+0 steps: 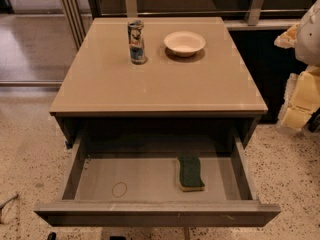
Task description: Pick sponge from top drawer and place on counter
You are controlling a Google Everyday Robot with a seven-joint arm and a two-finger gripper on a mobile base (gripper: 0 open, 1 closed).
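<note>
The sponge (pixel 190 173), dark green on top with a yellow layer under it, lies flat on the floor of the open top drawer (pixel 145 181), right of centre. The drawer is pulled out from under the tan counter (pixel 160 79). My gripper (pixel 300 91) is at the right edge of the view, raised beside the counter's right side, well above and to the right of the sponge. Its pale yellow pads (pixel 302 101) show, and it holds nothing that I can see.
A tall can (pixel 136 41) and a white bowl (pixel 184 43) stand at the back of the counter. A faint ring mark (pixel 119 189) is on the drawer floor at the left. Speckled floor surrounds the unit. Dark cabinets and rails lie behind.
</note>
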